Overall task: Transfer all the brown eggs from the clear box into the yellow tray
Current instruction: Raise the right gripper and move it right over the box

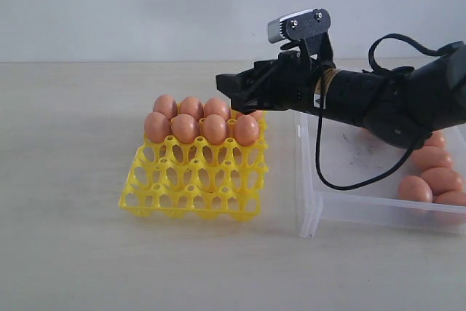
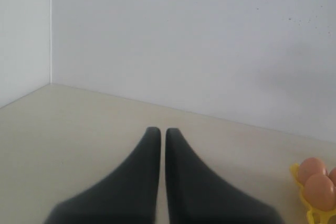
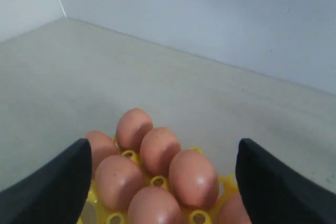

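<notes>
The yellow tray (image 1: pixel 193 187) sits left of centre, with several brown eggs (image 1: pixel 214 127) filling its two far rows; the near rows are bare cups. My right gripper (image 1: pixel 229 87) hovers just above the tray's far right corner. In the right wrist view this gripper (image 3: pixel 164 145) is open wide, holds nothing, and has the trayed eggs (image 3: pixel 193 178) below it. The clear box (image 1: pixel 309 202) stands to the right, with several eggs (image 1: pixel 429 158) along its right side. My left gripper (image 2: pixel 158 129) is shut on nothing, and its view catches a tray corner (image 2: pixel 314 214) with eggs (image 2: pixel 319 191).
A pale wall runs along the back of the beige table (image 1: pixel 65 180). The right arm's black cable (image 1: pixel 320 165) loops down over the box's left part. The left arm is out of the exterior view.
</notes>
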You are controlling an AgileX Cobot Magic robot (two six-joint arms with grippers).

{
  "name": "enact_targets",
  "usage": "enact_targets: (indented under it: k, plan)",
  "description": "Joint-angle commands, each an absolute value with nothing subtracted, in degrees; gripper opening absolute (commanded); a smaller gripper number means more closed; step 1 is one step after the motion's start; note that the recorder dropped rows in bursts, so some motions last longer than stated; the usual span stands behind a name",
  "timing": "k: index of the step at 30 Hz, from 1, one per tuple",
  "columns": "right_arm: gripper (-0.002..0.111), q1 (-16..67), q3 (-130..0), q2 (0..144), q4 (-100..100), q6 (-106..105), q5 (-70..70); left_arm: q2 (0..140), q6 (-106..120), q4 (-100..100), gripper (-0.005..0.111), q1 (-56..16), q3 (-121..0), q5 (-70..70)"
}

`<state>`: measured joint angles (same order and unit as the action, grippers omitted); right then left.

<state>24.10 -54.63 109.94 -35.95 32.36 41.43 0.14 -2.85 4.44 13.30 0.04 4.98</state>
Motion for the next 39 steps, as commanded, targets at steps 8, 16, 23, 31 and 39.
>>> enact_targets:
  k: [8,16,23,31,39]
  plan:
    - [0.07,23.96,-54.42,109.25,-38.51,37.06,50.68,0.0,-3.36,4.95,0.004,13.39,0.0,4.36]
    - [0.07,23.96,-54.42,109.25,-36.04,34.44,69.96,0.0,-3.36,4.95,0.004,13.39,0.0,4.36]
    - [0.061,23.96,-54.42,109.25,-35.81,33.38,69.96,0.0,-3.36,4.95,0.004,13.39,0.0,4.36]
    - [0.0,23.96,-54.42,109.25,-35.81,22.86,69.96,0.0,-3.36,4.95,0.004,13.39,0.0,4.36]
    - [0.0,23.85,-54.42,108.16,-12.15,4.48,50.4,0.0,-3.36,4.95,0.004,13.39,0.0,4.36]
